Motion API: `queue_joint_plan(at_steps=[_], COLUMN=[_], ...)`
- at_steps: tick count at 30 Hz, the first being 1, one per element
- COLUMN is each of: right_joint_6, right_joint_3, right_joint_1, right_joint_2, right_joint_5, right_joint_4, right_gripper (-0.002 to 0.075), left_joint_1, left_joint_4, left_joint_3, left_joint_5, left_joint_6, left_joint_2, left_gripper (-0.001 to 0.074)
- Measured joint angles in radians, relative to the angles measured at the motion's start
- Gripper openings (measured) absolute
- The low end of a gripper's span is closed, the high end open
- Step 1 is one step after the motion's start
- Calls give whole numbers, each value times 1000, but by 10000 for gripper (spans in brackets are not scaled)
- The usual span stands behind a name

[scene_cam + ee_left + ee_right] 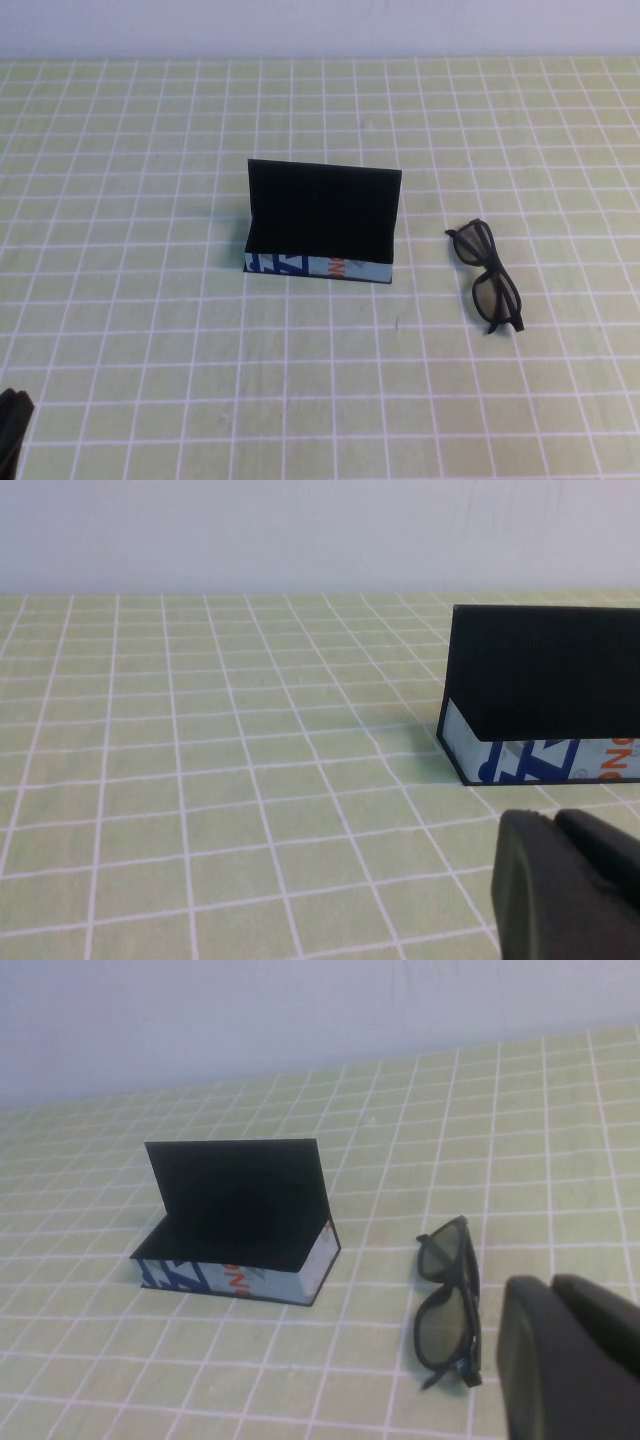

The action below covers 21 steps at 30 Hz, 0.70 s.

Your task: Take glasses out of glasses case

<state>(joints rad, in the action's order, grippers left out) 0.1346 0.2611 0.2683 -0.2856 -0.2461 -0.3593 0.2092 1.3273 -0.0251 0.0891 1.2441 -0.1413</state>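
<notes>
Glasses point(488, 276) lie out on the checked cloth point(150, 300) right of the open-lidded glasses case point(320, 228), task looks done; left gripper point(12, 425) parked lower-left corner, right gripper point(570, 1360) near the glasses, jaws shut and empty on both.

— What covers the table point(120, 300)?
— A green, white-gridded cloth. The glasses case point(320, 225) stands on it, lid open; the glasses point(488, 275) lie just beside, apart.
</notes>
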Motion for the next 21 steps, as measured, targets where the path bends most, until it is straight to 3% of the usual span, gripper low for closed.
queue_joint_plan(at_steps=[6, 14, 21], right_joint_6=[2, 2, 2], right_joint_3=[-5, -180, -286], right_joint_1=[0, -251, -271], right_joint_2=[11, 164, 292], right_joint_5=[20, 113, 43], right_joint_4=[86, 164, 152], right_gripper=[-16, -16, -16], left_joint_1=[0, 0, 0], left_joint_4=[-2, -2, -2], left_joint_3=[0, 0, 0], left_joint_5=[0, 0, 3], left_joint_6=[0, 0, 0], left_joint_2=[0, 0, 0], left_gripper=[-4, -4, -4])
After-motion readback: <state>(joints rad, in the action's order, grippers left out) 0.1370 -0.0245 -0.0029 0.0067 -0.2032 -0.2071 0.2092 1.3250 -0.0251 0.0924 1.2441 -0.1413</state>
